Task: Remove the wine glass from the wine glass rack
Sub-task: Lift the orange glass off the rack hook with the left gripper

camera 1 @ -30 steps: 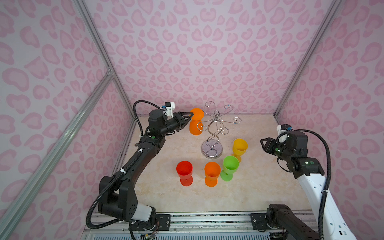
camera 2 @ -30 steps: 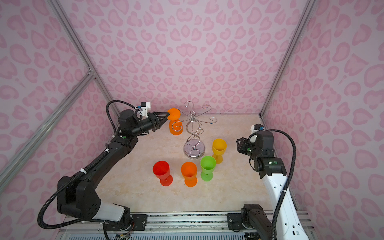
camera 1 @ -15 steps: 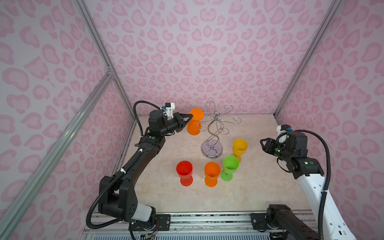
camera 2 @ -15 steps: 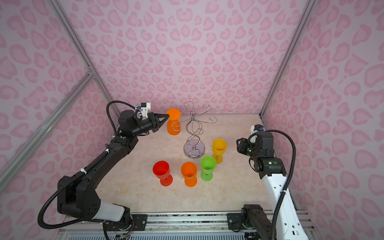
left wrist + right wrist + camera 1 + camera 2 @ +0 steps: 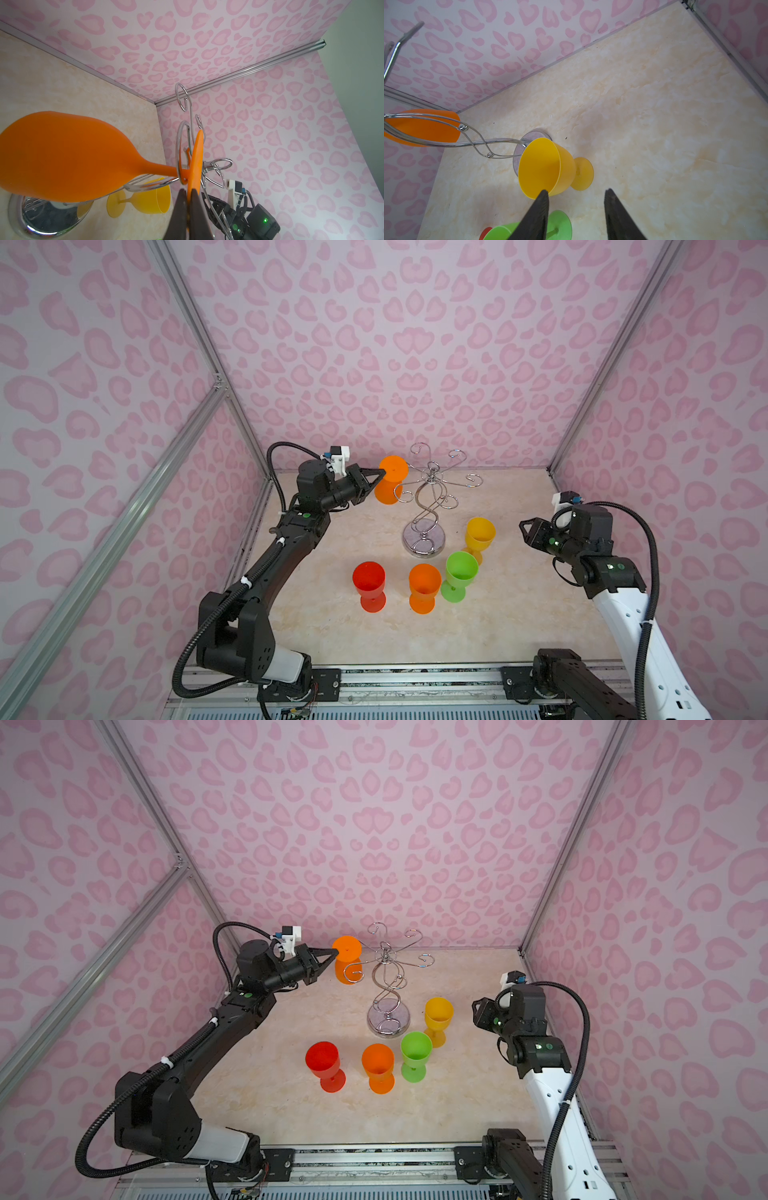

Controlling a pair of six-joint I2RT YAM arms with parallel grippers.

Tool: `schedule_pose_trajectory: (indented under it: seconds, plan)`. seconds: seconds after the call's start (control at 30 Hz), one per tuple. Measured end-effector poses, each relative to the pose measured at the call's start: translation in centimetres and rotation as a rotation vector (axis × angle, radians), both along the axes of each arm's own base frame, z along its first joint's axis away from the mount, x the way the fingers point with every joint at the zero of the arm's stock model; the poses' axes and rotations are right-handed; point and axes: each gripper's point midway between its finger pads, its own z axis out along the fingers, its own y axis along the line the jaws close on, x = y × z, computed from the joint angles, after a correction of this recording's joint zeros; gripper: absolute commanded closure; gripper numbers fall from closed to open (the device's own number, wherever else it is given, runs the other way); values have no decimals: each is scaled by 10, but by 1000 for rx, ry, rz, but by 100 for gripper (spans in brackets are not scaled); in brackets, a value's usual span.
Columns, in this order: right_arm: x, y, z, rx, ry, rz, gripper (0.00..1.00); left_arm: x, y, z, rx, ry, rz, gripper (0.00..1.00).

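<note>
An orange wine glass [image 5: 390, 486] [image 5: 347, 966] hangs upside down from a curled arm of the chrome wine glass rack [image 5: 428, 506] [image 5: 388, 990] at the back of the table. Its stem sits in the wire loop, with the flat foot on top. My left gripper [image 5: 380, 473] [image 5: 334, 954] [image 5: 189, 192] comes in from the left and is shut on the edge of that foot. The left wrist view shows the bowl [image 5: 62, 158] and the foot pinched between the dark fingers. My right gripper [image 5: 524, 531] [image 5: 576, 192] is open and holds nothing, to the right of the rack.
Several glasses stand upright in front of the rack: red [image 5: 369, 578], orange [image 5: 424, 583], green [image 5: 460, 570] and yellow [image 5: 480, 533]. The yellow one [image 5: 546, 168] stands just ahead of my right fingers. Pink patterned walls close in the back and both sides.
My left jaws have closed onto the foot of the hanging orange glass. The glass and the right arm have hardly moved.
</note>
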Motion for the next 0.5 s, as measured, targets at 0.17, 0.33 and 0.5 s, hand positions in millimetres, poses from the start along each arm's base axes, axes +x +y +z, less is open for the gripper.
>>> schedule_pose_trajectory:
  seconds: [0.17, 0.33, 0.5]
  plan:
    - [-1, 0, 0, 0, -1, 1, 55, -2, 4, 17, -28, -11, -6, 98]
    - [-1, 1, -3, 3, 5, 3, 55, -5, 9, 31, -59, -4, -9, 98]
    - [-2, 1, -5, 7, 10, 4, 55, -5, 13, 32, -72, 14, -6, 98]
